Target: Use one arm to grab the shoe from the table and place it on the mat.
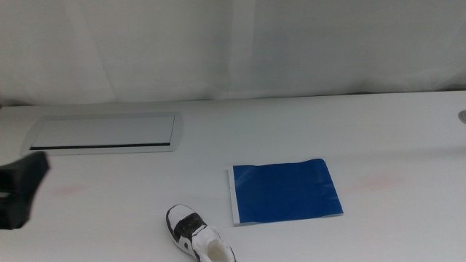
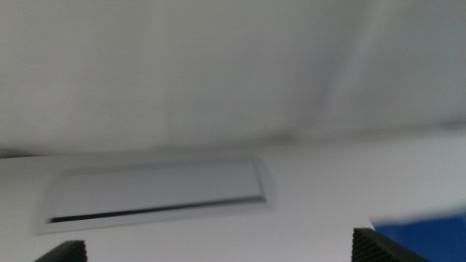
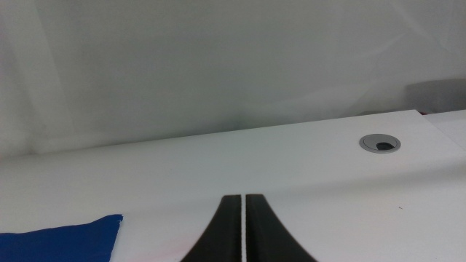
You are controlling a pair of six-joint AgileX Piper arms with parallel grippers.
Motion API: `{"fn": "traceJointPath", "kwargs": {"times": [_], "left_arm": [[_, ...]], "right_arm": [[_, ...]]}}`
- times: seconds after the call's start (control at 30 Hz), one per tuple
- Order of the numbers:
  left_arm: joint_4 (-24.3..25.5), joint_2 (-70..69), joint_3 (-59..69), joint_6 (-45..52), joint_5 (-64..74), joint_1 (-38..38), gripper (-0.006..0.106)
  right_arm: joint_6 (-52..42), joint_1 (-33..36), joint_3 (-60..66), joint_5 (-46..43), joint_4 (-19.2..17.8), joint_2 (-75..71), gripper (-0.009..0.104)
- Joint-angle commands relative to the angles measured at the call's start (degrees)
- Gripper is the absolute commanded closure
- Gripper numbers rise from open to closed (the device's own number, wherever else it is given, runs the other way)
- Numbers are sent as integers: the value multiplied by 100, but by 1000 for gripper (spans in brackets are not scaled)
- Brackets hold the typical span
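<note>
Approach stage, by my reading: nothing is gripped and the shoe is not yet on the mat. Far left on the plain white tabletop (image 1: 109, 218) sits an inset grey metal-framed rectangular panel (image 1: 102, 133). Near it, at the left edge of the middle view, the black left gripper (image 1: 18, 189) hangs above the table; its wrist view shows the two jaw tips far apart, so it is spread wide and holds nothing. Right of that, at the near edge, lies the small white low-top sneaker with black panels and laces (image 1: 198, 236), upright on its sole, toe pointing far-left, heel partly cut off by the frame. Just right and slightly beyond it, apart from the shoe, lies the flat deep-blue rectangular mat (image 1: 285, 191), pale strip on its left edge. Right gripper (image 3: 242, 233) waits out of the middle view, jaws almost closed on nothing. Next move likely calls for the left gripper to travel right and toward the near edge, descend over the shoe, and close across its width.
</note>
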Motion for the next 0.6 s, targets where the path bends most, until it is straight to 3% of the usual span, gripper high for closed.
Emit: {"fn": "traceJointPath", "kwargs": {"times": [0.0, 0.13, 0.23, 0.43, 0.57], "left_arm": [[-987, 620, -379, 1664, 563, 8, 9], [-2357, 1766, -1128, 4066, 1439, 8, 9], [-2942, 2495, -1625, 5275, 2012, 8, 9], [-3019, 3660, -2516, 6444, 2858, -165, 9], [-2888, 4077, -2740, 6427, 2775, -706, 9]], "right_arm": [[-30, -14, 233, -43, -66, -16, 97], [-30, -14, 233, -43, -66, -16, 97], [-30, -14, 233, -43, -66, -16, 97], [-30, -14, 233, -43, -66, -16, 97], [-30, -14, 233, -43, -66, -16, 97]]}}
